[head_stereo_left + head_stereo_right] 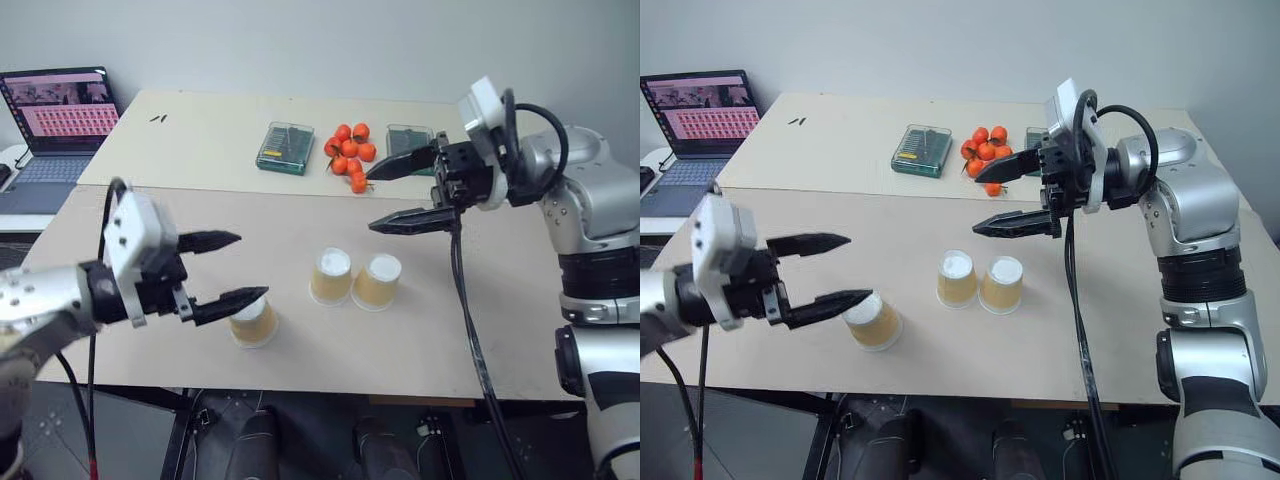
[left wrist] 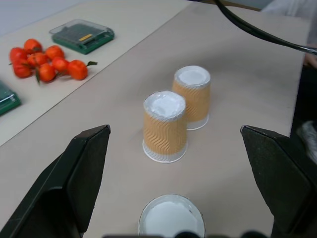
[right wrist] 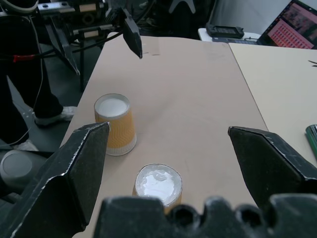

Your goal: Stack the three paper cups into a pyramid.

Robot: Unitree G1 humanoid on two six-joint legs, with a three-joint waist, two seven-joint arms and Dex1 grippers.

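Looking through the head camera, you see three paper cups standing upside down on the tan tabletop (image 1: 300, 215), long axes vertical, white bases up and wider rims on the board. Two of them, the middle cup (image 1: 331, 276) and the right cup (image 1: 377, 281), stand just beside each other near the table's centre; whether they touch cannot be told. The lone cup (image 1: 253, 320) stands apart to their left, near the front edge, its top partly hidden behind the lower finger of the left gripper (image 1: 232, 269). That gripper hovers with its black, pointed fingers spread wide, holding nothing. The right gripper (image 1: 405, 192) hangs above and behind the pair, fingers likewise parted and empty. Behind it lie a cluster of small orange fruits (image 1: 349, 154), a green clear-lidded case (image 1: 285, 148), a second case partly hidden by the gripper, and a laptop (image 1: 60, 125) cut off at the left.

In the left wrist view, you see the ribbed, zigzag-embossed sleeve on the nearer cup of the pair (image 2: 165, 127), with the farther cup of the pair (image 2: 192, 96) behind; the lone cup is cropped so that mostly its white base shows.

In the right wrist view, you see two inverted cups between the spread fingers, the closer one partly cut off by the gripper body.
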